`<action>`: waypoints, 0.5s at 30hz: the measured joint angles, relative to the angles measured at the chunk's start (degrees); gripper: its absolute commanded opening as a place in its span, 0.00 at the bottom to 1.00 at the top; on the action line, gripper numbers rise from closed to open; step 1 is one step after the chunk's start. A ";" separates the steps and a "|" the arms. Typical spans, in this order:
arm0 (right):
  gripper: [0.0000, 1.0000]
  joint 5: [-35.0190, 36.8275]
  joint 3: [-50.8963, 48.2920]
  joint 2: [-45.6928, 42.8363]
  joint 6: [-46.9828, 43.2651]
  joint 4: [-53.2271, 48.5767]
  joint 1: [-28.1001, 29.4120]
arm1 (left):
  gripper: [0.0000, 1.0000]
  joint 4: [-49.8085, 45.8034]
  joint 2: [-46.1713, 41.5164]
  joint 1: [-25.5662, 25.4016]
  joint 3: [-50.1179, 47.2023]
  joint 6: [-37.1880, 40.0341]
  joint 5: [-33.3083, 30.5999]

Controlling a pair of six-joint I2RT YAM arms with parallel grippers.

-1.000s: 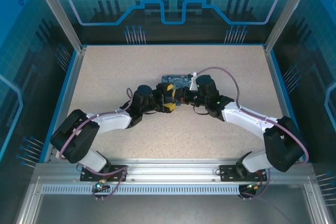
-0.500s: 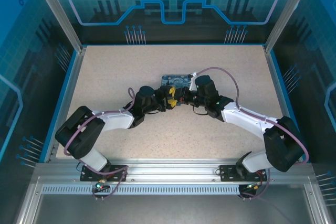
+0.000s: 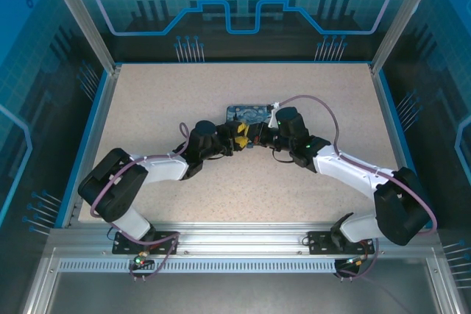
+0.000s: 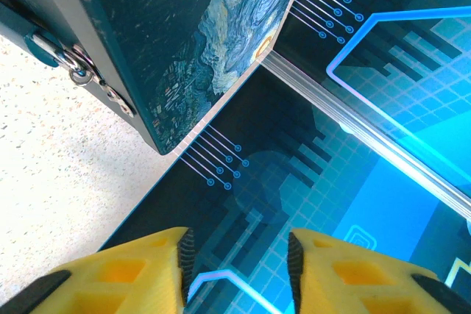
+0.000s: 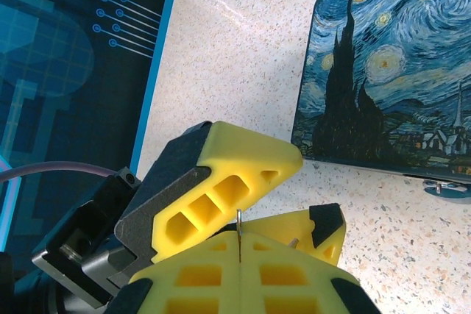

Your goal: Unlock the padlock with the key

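The Starry Night box [image 3: 246,112] lies flat in the middle of the table. The padlock [image 4: 44,43], a small bluish body with a metal ring, hangs on the box's side [image 4: 184,27]; its edge also peeks in at the padlock [image 5: 450,188]. My right gripper [image 5: 240,244] is shut on the key [image 5: 239,224], a thin metal sliver that sticks up between the pads. My left gripper [image 4: 235,270] is open with nothing between its pads. Its yellow fingers [image 5: 243,159] stand on either side of the key's tip. Both grippers meet just in front of the box: left gripper [image 3: 238,136], right gripper [image 3: 257,136].
The speckled table [image 3: 184,93] is ringed by a blue rim and glass walls with aluminium posts [image 3: 81,20]. A purple cable [image 3: 309,101] loops over the right arm. The arms' bases sit on the rail [image 3: 243,237] at the near edge.
The left gripper's jaws have narrowed and it has stayed close to the right gripper's tip. The right gripper has stayed shut on the key.
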 measured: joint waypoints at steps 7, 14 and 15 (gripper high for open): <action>0.00 0.74 -0.76 -0.04 0.02 -0.33 0.00 | 0.29 0.04 0.50 0.00 0.00 0.00 0.00; 0.00 0.98 -0.76 -0.07 0.44 -0.48 0.00 | 0.22 0.07 0.96 0.00 0.00 0.00 0.00; 0.00 0.96 -0.76 -0.07 0.44 -0.48 0.00 | 0.21 0.04 0.96 0.00 0.00 0.00 0.00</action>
